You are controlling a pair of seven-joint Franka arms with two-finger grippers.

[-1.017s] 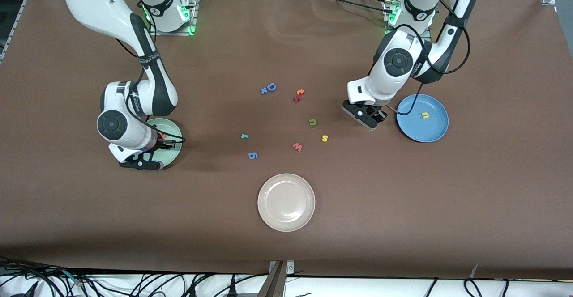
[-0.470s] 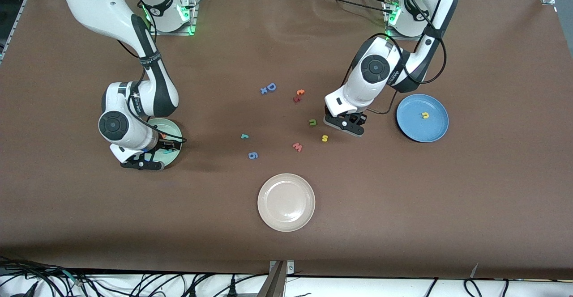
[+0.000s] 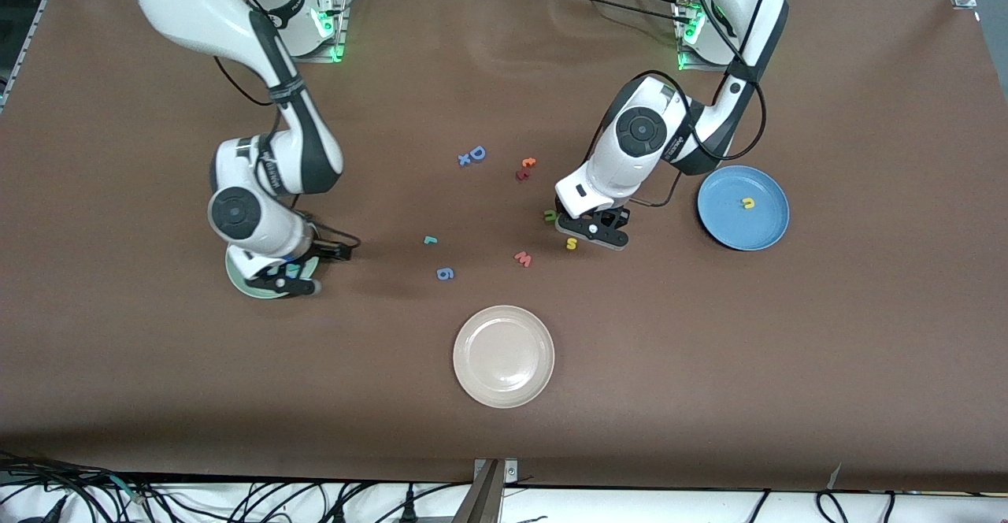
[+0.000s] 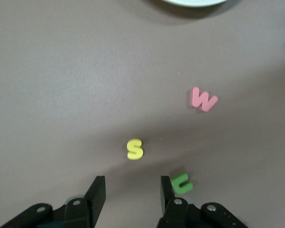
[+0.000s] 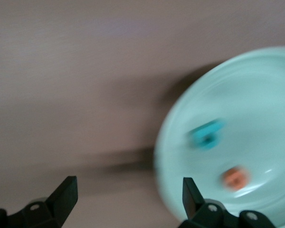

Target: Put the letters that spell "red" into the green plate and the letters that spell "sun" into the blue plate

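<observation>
Three letters are home; r (image 3: 430, 239), s (image 3: 572, 243), n (image 3: 550, 215) wait. Left end effector (image 4: 131, 190) half-open, empty; right end effector (image 5: 128, 192) wide, empty.

the round green plate (image 5: 270, 85) holds a teal letter (image 5: 206, 134) and an orange letter (image 5: 235, 177). a small teal r (image 3: 430, 239) lies flat on the table. the round blue plate (image 3: 768, 228) holds a yellow u (image 3: 747, 203). the yellow s (image 4: 134, 149) and green n (image 4: 182, 183) lie flat, close together

The left claw (image 4: 129, 194) hangs with its jaws apart and empty over the brown counter (image 4: 61, 85), above a yellow "s" (image 4: 134, 149), a green "n" (image 4: 182, 183) and a red "w" (image 4: 204, 99).
</observation>
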